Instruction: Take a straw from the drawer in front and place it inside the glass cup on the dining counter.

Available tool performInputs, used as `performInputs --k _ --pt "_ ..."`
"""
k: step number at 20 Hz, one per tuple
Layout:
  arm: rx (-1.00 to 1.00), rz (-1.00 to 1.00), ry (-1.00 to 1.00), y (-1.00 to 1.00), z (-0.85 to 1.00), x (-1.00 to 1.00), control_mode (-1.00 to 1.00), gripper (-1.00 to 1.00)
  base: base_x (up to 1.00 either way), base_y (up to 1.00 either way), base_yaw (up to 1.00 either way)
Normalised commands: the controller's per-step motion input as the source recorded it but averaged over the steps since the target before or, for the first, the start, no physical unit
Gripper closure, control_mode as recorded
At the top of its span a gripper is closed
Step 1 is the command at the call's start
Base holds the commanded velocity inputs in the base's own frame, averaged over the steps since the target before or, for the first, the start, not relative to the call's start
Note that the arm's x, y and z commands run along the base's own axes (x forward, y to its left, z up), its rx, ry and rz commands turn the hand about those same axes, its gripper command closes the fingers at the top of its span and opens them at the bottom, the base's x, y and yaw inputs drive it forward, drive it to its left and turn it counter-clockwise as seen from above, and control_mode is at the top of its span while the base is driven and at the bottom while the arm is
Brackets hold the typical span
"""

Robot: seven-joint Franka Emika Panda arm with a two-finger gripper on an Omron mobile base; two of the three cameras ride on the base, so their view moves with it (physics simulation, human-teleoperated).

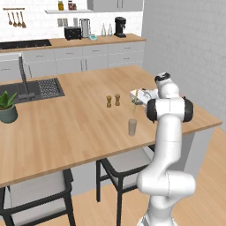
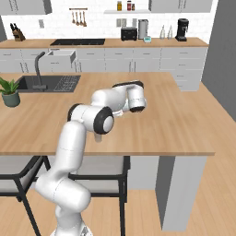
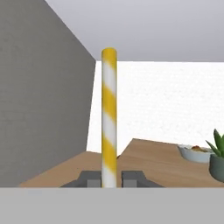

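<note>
Gripper (image 3: pixel 109 177) pinching the straw (image 3: pixel 109 118) near its lower end, dark fingertips (image 3: pixel 90 178) pressed against it from both sides, striped yellow-and-white shaft rising straight up the middle of the hand view. Seen from the left base camera, straw showing as a thin pale stick hanging over the dining counter (image 1: pixel 79 128), just beyond the arm's dark elbow and a little behind the glass cup (image 1: pixel 132 127). Cup standing upright on the light wood near the front edge, apart from the straw, with two brown shakers (image 1: pixel 113 101) standing close together further back. Potted plant (image 1: pixel 7 107) sitting at the counter's left end beside the inset sink (image 1: pixel 33 90). In the right base view, drawer (image 2: pixel 61 61) standing pulled out from the back cabinets, left of centre.
</note>
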Motion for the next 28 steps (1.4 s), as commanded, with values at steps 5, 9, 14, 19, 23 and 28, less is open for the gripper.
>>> performInputs --k 5,9,14,19,23,28 --pt "0.07 0.00 0.16 -0.15 -0.02 0.01 -1.00 1.00 0.00 0.00 0.00" --pt "0.00 0.00 0.19 0.06 -0.34 0.21 -1.00 1.00 0.00 0.00 0.00" --pt "0.00 0.00 0.25 0.20 -0.38 0.24 -1.00 1.00 0.00 0.00 0.00" --pt "0.00 0.00 0.19 0.06 -0.02 0.01 -1.00 1.00 0.00 0.00 0.00" --pt "0.00 0.00 0.08 0.00 0.00 0.00 -1.00 1.00 0.00 0.00 0.00" --pt "-0.04 0.00 0.01 0.06 0.00 0.00 -1.00 1.00 0.00 0.00 0.00"
